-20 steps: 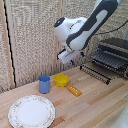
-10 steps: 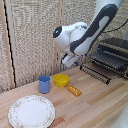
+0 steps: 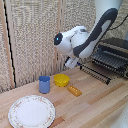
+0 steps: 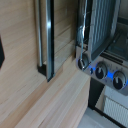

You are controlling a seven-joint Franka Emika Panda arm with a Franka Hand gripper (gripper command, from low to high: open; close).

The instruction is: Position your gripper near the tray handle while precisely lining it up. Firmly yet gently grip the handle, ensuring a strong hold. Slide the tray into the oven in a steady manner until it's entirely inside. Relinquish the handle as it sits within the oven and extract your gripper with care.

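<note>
Above the wooden table (image 3: 95,102), the gripper (image 3: 71,63) hangs in the air on the white arm (image 3: 92,35), touching nothing; its fingers are spread. Tray (image 3: 111,61) sits at the oven (image 3: 116,50) on the exterior view's right, its tray handle (image 3: 95,73) projecting outward. Blue cup (image 3: 44,84), yellow bowl (image 3: 61,80), small orange object (image 3: 74,90) and patterned plate (image 3: 31,111) rest on the table.

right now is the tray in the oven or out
Out, at least partly: the tray projects from the oven, its handle over the table, gripper not on it.
</note>
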